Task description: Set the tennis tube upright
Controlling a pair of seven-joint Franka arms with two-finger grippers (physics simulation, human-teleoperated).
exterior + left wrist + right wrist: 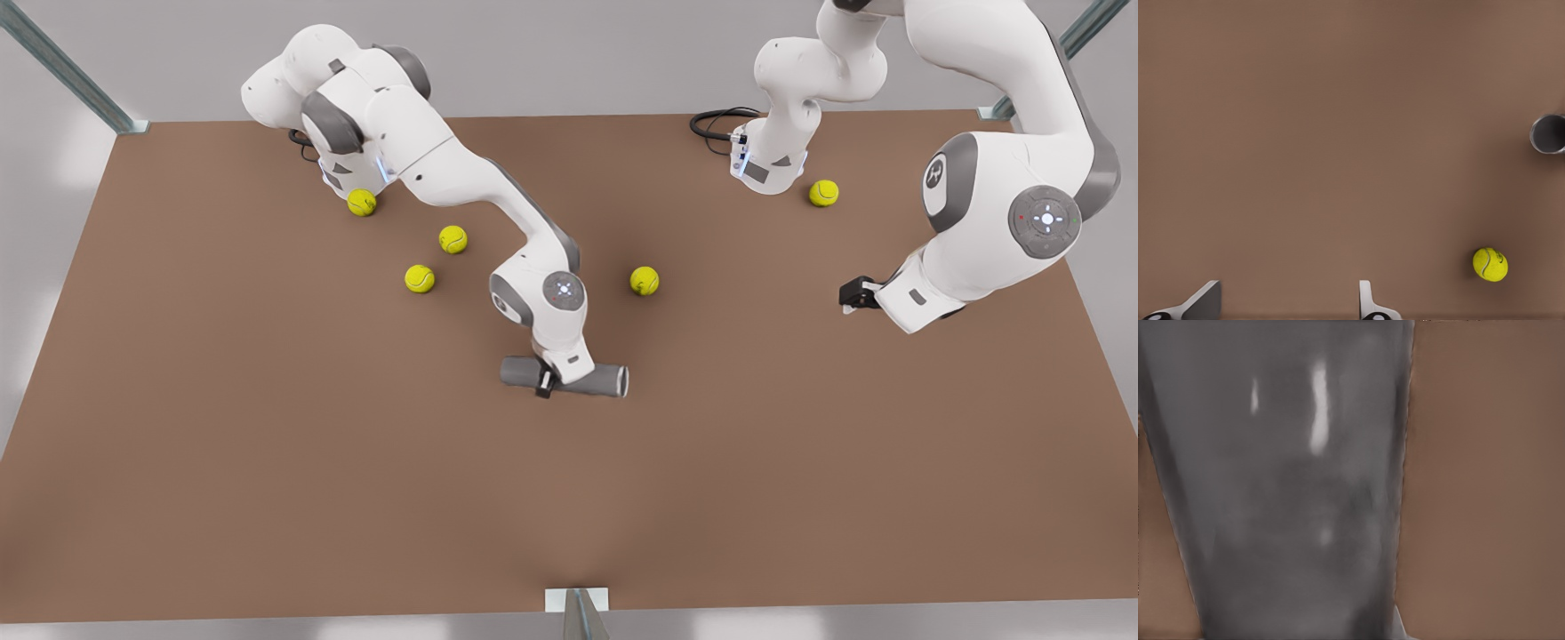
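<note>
Tennis tube (596, 380) lies on its side on the brown worktop (267, 462), slightly below the centre of the front view, silvery rim toward that view's right. The right claw (544, 384) stands over the tube's middle, one dark finger visible against its near side; whether it is clenched cannot be told. In the right wrist view the tube (1291, 487) looms close. The left claw (850, 294), at the front view's right, hangs released above bare worktop, its fingers (1368, 300) spread, well apart from the tube. Five tennis balls (645, 281) lie scattered in the upper half.
</note>
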